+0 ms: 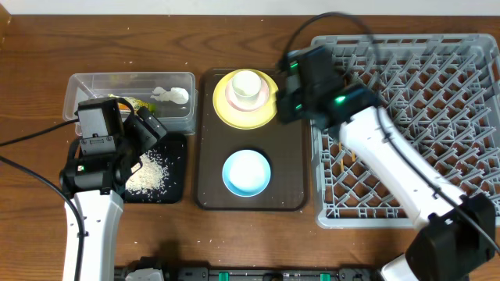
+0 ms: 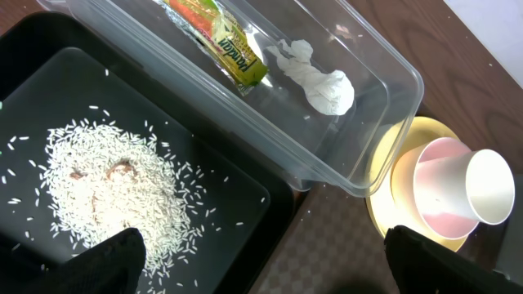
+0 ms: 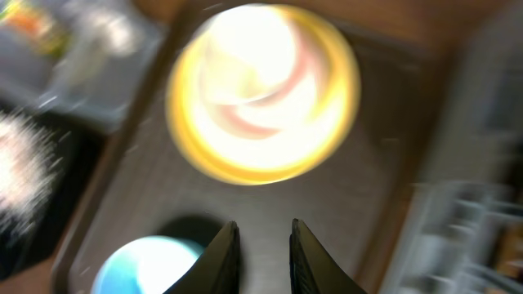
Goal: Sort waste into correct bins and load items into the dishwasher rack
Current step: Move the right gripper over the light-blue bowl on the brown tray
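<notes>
The snack wrapper and the crumpled tissue lie in the clear tub. Loose rice is heaped in the black tray. My left gripper hangs wide open over that tray's back edge, holding nothing. On the brown serving tray a white cup sits in a pink bowl on a yellow plate. A blue bowl stands nearer. My right gripper hovers over the serving tray beside the plate, its fingers slightly apart and empty. The right wrist view is blurred.
The big grey dishwasher rack fills the right side, and my right arm stretches across it. Cables run over the wooden table at the left and the back.
</notes>
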`<state>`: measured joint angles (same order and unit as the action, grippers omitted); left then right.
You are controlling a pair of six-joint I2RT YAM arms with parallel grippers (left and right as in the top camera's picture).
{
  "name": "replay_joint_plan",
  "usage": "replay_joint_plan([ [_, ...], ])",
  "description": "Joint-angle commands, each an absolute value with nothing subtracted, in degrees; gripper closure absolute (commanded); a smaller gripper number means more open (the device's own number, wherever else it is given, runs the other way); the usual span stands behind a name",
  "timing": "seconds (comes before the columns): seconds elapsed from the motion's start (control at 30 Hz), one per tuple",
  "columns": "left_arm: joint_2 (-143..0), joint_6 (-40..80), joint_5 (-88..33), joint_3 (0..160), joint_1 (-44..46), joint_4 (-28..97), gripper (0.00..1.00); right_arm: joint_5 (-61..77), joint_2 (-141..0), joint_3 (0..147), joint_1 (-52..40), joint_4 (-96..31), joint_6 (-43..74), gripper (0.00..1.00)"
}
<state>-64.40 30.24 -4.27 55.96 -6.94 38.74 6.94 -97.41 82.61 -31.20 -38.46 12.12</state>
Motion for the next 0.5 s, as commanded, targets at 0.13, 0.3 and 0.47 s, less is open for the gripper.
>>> replay_joint_plan([
  [0.13,-64.5,30.9,-3.5,56.6,-7.1,38.8,0.04,7.0,-97.5,82.7,-43.5,-40.2,9.1,0.81],
  [0.3,-64.5,30.9,-3.5,56.6,-7.1,38.8,0.04,5.4,-97.6,81.9,-49.9,-42.3,9.1,0.8],
  [0.47,-64.5,30.8,-3.4,56.6,-7.1,38.8,0.04,3.4,-97.6,79.3,-54.5,-42.3,8.1,0.8],
])
